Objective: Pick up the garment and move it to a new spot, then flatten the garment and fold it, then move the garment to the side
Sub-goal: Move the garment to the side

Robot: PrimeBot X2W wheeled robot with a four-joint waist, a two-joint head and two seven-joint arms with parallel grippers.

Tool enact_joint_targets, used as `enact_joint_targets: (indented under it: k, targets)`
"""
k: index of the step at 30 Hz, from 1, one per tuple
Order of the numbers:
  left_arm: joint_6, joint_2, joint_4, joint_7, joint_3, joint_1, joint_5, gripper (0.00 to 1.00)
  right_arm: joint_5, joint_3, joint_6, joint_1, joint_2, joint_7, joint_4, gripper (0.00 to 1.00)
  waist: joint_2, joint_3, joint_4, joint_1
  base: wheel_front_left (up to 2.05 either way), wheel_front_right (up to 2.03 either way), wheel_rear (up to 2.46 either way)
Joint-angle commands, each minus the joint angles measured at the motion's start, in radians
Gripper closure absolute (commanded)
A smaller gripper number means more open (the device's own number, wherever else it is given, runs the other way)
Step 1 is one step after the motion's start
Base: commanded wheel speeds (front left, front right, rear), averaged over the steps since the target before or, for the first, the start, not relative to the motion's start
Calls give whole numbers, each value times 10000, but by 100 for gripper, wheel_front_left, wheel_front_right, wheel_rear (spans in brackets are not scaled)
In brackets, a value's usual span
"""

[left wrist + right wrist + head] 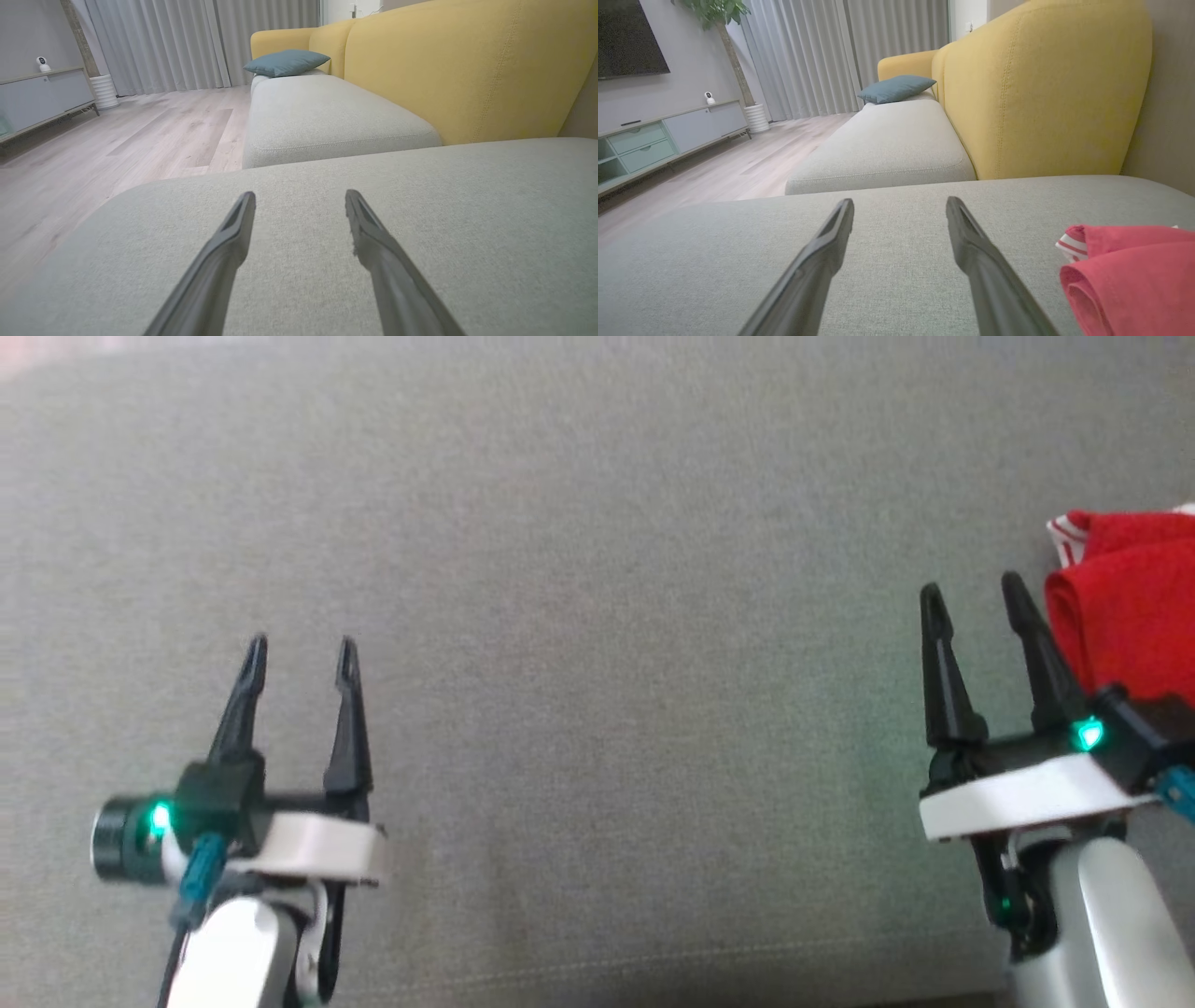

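Observation:
The garment [1134, 597] is red with a red-and-white striped trim and lies folded on the grey cushion [597, 616] at the head view's right edge. My right gripper [971, 588] stands open just left of it, fingers apart and empty. In the right wrist view the garment [1125, 266] sits to the right of the right gripper [900, 203], close beside one finger. Far to the left, my left gripper [301, 649] is open over bare cushion, nothing between its fingers. The left wrist view has the left gripper [300, 196] low above the same grey fabric.
A yellow sofa backrest [1041, 88] rises behind the cushion. A second grey seat [322, 116] with a teal pillow [286, 62] runs beyond. Wooden floor [117, 149], a low cabinet [668, 135] and curtains lie off the cushion's edge.

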Motion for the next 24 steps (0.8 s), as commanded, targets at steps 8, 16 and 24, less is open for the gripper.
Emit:
enact_joint_targets:
  k: [8, 16, 24]
  targets:
    - [26, 235, -244, -75, 526, 634, -273, 0, -139, -11, 33, 816, 107, 308, -482, 0, -1, -1068, 42, 0, 0, 0, 0]
    - [3, 293, -81, -31, 505, 1208, -498, 0, -277, 1, 33, 1437, 148, 651, -604, 0, -1, -1826, 87, 0, 0, 0, 0]
    - [-21, 351, -82, 109, 479, 1616, -713, 0, -325, 75, 33, 1837, 181, 907, -787, 0, -1, -2218, 109, 0, 0, 0, 0]
